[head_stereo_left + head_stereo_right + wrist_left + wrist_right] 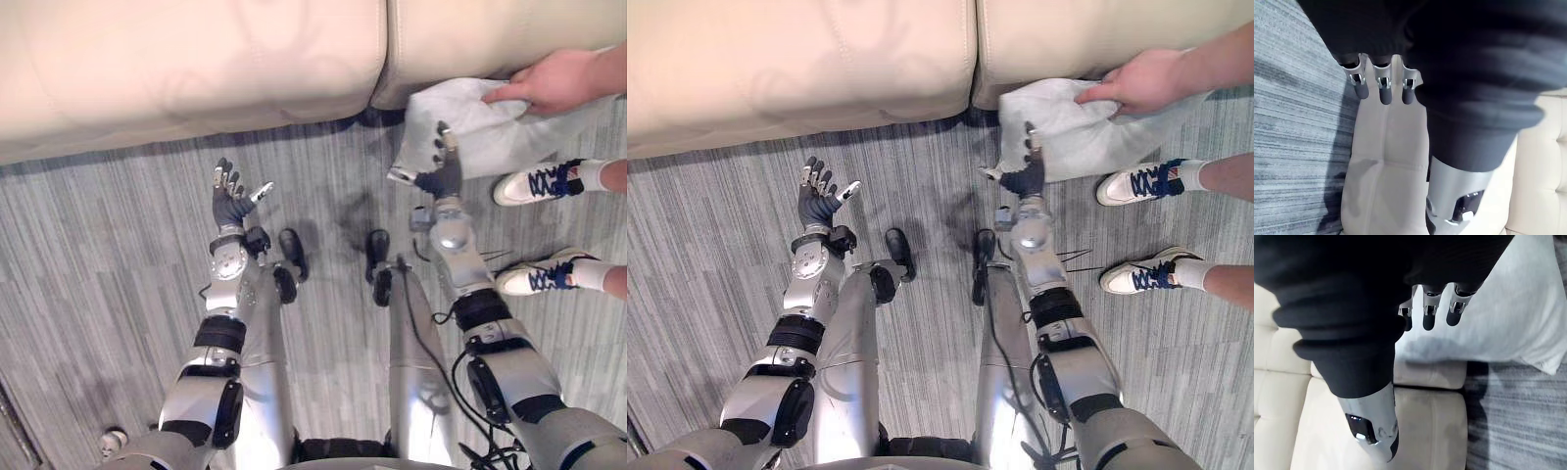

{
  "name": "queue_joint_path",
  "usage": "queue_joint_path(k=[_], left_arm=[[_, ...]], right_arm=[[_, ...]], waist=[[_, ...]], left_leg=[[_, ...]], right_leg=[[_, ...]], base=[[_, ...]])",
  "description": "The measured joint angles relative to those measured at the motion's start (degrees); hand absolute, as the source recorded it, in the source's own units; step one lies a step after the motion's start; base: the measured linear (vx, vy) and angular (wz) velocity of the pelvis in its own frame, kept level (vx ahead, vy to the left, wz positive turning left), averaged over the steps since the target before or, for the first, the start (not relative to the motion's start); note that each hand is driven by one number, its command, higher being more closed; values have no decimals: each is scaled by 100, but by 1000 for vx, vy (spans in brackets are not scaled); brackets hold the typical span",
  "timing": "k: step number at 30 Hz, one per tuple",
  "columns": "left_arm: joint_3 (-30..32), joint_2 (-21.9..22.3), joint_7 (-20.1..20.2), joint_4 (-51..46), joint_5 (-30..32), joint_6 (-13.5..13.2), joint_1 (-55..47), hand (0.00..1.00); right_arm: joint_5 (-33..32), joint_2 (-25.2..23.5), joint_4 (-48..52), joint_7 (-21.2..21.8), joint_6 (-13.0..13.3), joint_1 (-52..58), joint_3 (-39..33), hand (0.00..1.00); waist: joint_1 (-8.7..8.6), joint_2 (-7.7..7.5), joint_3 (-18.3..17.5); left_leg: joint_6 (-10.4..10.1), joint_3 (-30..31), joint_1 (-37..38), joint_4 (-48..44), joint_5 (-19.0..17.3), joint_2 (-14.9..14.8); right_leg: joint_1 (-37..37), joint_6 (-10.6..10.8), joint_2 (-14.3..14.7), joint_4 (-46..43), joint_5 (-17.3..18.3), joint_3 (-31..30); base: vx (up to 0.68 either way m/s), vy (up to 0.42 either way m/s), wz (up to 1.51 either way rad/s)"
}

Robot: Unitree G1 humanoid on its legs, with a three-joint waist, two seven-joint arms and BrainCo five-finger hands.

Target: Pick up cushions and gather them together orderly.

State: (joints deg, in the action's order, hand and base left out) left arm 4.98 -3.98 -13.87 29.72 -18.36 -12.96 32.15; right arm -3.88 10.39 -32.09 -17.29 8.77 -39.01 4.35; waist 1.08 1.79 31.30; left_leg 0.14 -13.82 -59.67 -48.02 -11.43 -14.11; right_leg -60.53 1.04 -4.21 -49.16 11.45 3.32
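Looks like a living-room or lounge setup: big cream tufted leather sofa (196,69), grey striped carpet (98,274), a loose white cushion (470,127), and a person in sneakers (534,183) standing right beside it.

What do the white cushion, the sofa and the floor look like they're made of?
Cushion: soft woven cloth, matte, going by its creases and limp corner. Sofa: probably leather or faux leather, smooth with a slight sheen and stitched seams. Floor: likely low-pile carpet, grey and finely streaked; could be vinyl.
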Motion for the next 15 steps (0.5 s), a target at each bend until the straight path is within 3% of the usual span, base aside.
queue_joint_path(k=[4,8,15], left_arm=[[-110,35,3,-290,6,5,-422,0],[-479,44,125,-544,85,2,-1320,0],[-687,-53,525,-448,339,18,-3068,0]], right_arm=[[1,-18,358,39,-1,537,-23,0],[72,-96,992,158,169,1648,-48,0],[240,-212,1118,641,215,3905,-83,0]], waist=[[22,-1,-4],[4,-19,-85],[3,-52,-988]], left_leg=[[10,-68,441,148,26,-16],[0,-151,1608,631,22,36],[-190,-321,3453,1839,136,290]], right_leg=[[433,-13,14,185,-20,0],[1618,-1,36,718,-24,25],[3368,51,4,1732,-12,46]], base=[[24,-7,-4],[71,-11,-1],[150,-10,2]])
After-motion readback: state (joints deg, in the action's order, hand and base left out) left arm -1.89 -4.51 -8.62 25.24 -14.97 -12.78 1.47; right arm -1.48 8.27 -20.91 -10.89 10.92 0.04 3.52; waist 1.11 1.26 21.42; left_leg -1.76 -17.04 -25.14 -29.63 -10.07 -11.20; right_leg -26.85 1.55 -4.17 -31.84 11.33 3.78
